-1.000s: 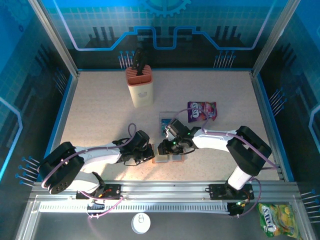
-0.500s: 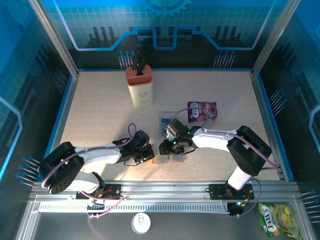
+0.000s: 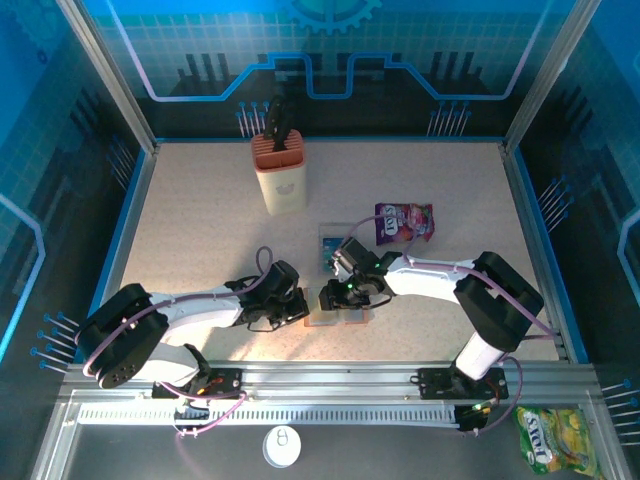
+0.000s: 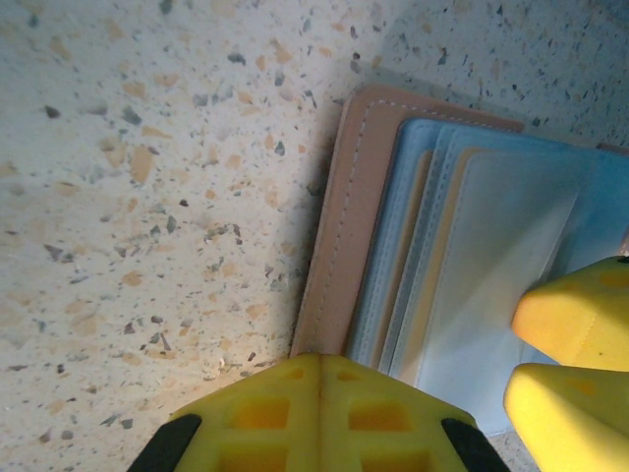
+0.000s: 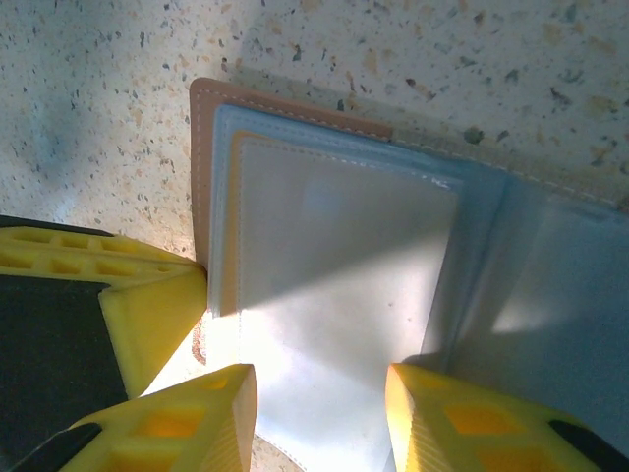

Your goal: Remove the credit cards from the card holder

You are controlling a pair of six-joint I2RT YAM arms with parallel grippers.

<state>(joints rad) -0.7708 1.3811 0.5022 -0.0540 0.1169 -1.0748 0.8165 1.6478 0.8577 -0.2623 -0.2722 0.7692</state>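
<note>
The brown leather card holder (image 4: 339, 226) lies open on the speckled table, also seen in the top view (image 3: 330, 318). Light blue credit cards (image 4: 501, 265) sit in its grey-blue pockets, one with a tan-orange edge (image 4: 421, 246). My left gripper (image 4: 320, 366) is shut, its tips meeting at the holder's brown left edge. My right gripper (image 5: 319, 398) is open, its fingers (image 5: 201, 418) straddling the pale top pocket (image 5: 334, 265) from above. From the top camera the two grippers meet over the holder, left gripper (image 3: 300, 305) and right gripper (image 3: 335, 297).
A tan knife block (image 3: 281, 178) stands at the back. A purple snack packet (image 3: 404, 221) and a clear plastic box (image 3: 333, 240) lie just behind the right arm. A yellow-green packet (image 3: 550, 440) lies outside the table's front rail.
My right gripper has edged slightly right over the open holder, uncovering more of its left part. The left arm has stayed put.
</note>
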